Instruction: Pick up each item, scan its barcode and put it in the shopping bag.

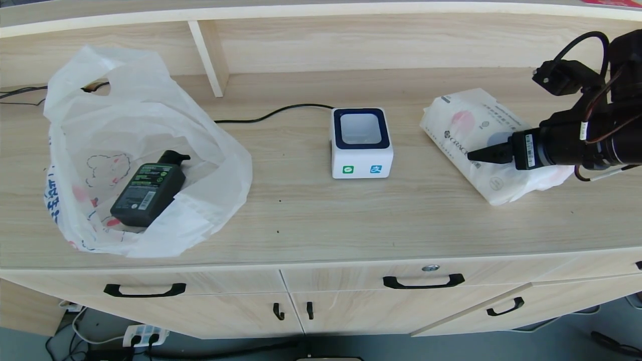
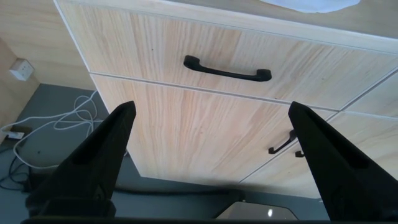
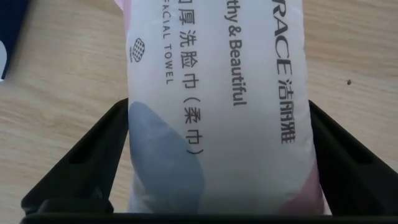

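Pale wood surface (image 1: 311, 215), and here's how it looks from where I'm standing. The facial towel pack (image 1: 464, 123) lies flat on the robot's right side, well apart from the white scanner (image 1: 361, 143) in the middle (its black cable (image 1: 271, 113) trails off toward the back). The right pincer (image 3: 217, 112) is down over the pack, released and spread wide. It has one of its fingers (image 3: 93, 155) along each long side, right against the wrapper but not squeezing it as far as I can see. Over on the left the white plastic shopping bag (image 1: 100, 100) sits slumped open with a dark bottle (image 1: 148, 188) lying inside. The left pincer (image 2: 211, 112) hangs low in front of the drawers (image 2: 155, 43), released too.
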Motion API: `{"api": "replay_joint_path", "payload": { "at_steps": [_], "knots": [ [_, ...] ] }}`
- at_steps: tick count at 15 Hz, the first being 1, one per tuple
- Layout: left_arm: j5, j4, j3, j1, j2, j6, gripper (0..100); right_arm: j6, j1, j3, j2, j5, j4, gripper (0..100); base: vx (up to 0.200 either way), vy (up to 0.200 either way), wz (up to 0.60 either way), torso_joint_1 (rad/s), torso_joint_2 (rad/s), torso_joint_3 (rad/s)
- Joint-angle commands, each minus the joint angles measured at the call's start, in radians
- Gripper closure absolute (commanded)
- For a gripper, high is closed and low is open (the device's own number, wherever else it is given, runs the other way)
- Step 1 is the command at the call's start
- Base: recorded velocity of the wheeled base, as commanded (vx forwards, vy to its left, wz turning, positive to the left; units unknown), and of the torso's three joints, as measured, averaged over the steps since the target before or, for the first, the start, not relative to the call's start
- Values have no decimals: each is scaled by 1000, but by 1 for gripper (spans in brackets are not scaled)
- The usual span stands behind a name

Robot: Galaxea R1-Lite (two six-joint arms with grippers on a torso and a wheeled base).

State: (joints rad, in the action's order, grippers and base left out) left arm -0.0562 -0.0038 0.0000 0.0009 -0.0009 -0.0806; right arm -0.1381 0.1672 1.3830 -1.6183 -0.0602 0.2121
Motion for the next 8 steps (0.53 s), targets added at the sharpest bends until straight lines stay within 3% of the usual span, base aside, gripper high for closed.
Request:
{"api": "replay_joint_path", "payload": {
  "at_steps": [1, 2, 8],
  "knots": [
    [-1, -1, 0, 1, 1, 1, 0, -2, 3, -5, -6, -3, 1, 0, 0, 0, 0, 0, 0, 0],
    [-1, -1, 0, 1, 1, 1, 0, 0, 5, -18, 3, -3, 1, 100, 0, 0, 0, 0, 0, 0],
    [-1, -1, 0, 1, 1, 1, 0, 31, 3, 22, 17, -3, 3, 100, 0, 0, 0, 0, 0, 0]
  ]
}}
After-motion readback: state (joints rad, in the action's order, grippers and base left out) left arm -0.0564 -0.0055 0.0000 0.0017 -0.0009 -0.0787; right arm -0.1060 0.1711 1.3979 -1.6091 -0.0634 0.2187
